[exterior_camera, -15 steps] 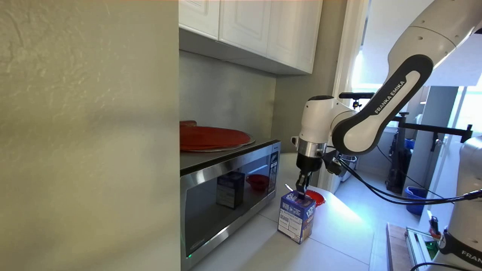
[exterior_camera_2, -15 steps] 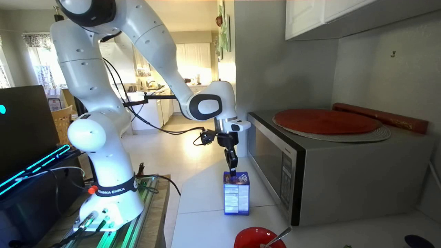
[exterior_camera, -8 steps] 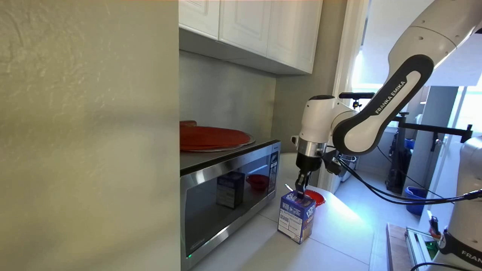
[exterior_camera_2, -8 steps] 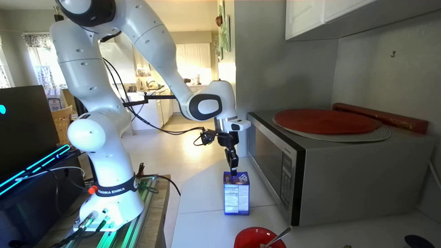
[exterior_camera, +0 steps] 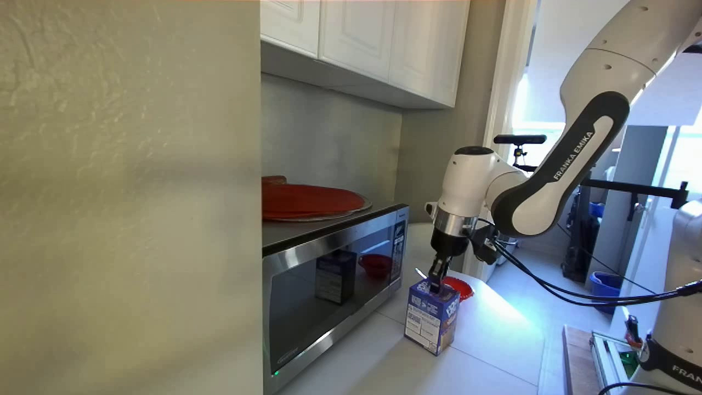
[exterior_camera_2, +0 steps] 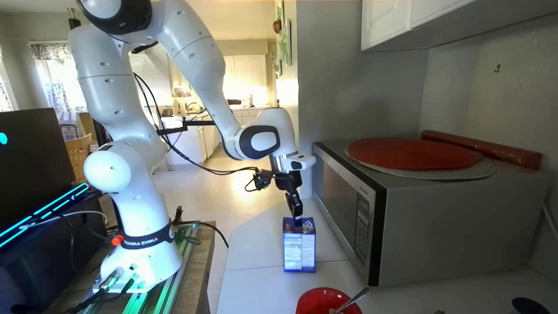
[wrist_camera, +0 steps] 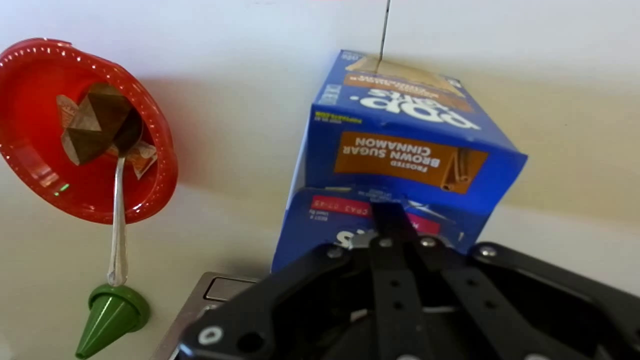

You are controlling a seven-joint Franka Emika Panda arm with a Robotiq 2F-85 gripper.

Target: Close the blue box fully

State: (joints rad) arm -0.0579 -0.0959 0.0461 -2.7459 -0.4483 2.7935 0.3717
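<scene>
The blue box, a small upright carton, stands on the white counter in both exterior views. In the wrist view its blue side with an orange label shows. Its top flap, blue with a red stripe, lies folded over the top, with a slight raised edge near the stripe. My gripper is shut, with nothing seen between the fingers. In both exterior views it is tilted and its fingertips are at the box's top, seemingly touching it. The fingers hide part of the flap.
A steel microwave stands beside the box, with a red round mat on top. A red bowl with a spoon and wrappers stands near the box. A green cone-shaped cap lies by the spoon handle. White cabinets hang above.
The arm's elbow and wrist have dipped and the gripper has tilted more. The fingertips have shifted slightly across the box top and a little lower. The box has not visibly moved.
</scene>
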